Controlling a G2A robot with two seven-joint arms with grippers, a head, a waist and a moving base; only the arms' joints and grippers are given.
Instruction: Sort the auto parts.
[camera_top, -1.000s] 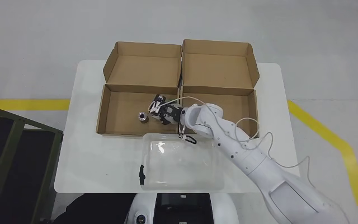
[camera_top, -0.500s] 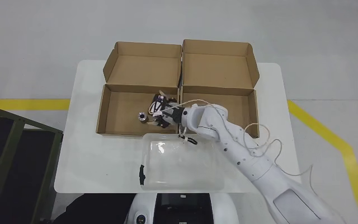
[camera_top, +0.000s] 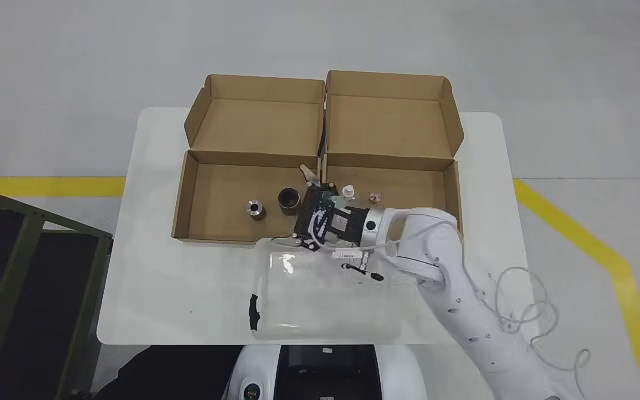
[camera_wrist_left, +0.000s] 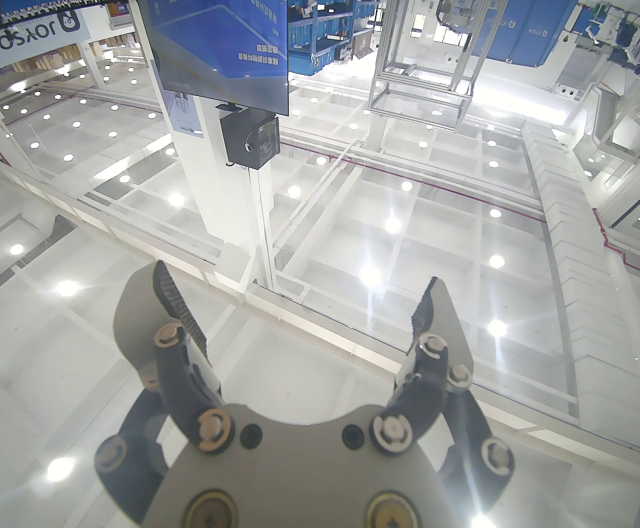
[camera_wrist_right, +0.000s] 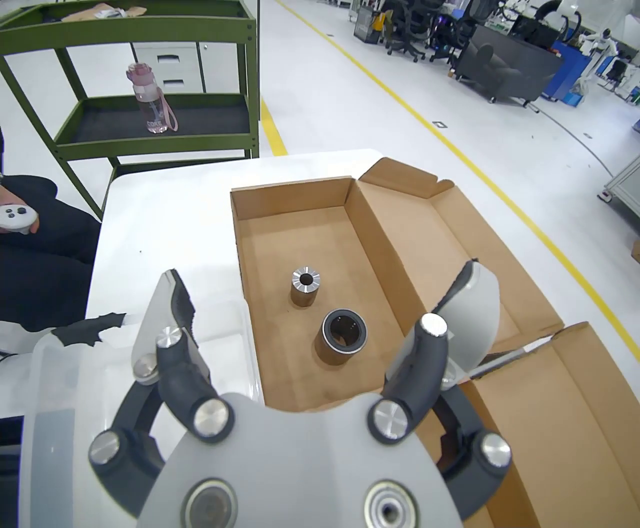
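Observation:
A dark ring-shaped bushing (camera_wrist_right: 341, 336) (camera_top: 289, 198) stands in the left cardboard box (camera_wrist_right: 280, 230) (camera_top: 215, 195), next to a small steel cylinder (camera_wrist_right: 305, 286) (camera_top: 255, 208). My right gripper (camera_wrist_right: 322, 280) (camera_top: 306, 207) hangs open and empty just to the right of the bushing, over the box's near right corner. Two small parts (camera_top: 348, 190) (camera_top: 375, 197) lie in the right cardboard box (camera_top: 420, 195). My left gripper (camera_wrist_left: 295, 285) is open, empty, and points up at the ceiling.
A clear plastic bin (camera_top: 320, 290) (camera_wrist_right: 50, 380) with a black handle sits on the white table (camera_top: 150, 280) in front of the boxes. Both box lids stand open at the back. A green shelf cart (camera_wrist_right: 150, 100) stands off the table's side.
The right gripper was over the left box, apparently holding the dark bushing. It has opened, the bushing now stands in the box, and the arm has drawn back toward the clear bin.

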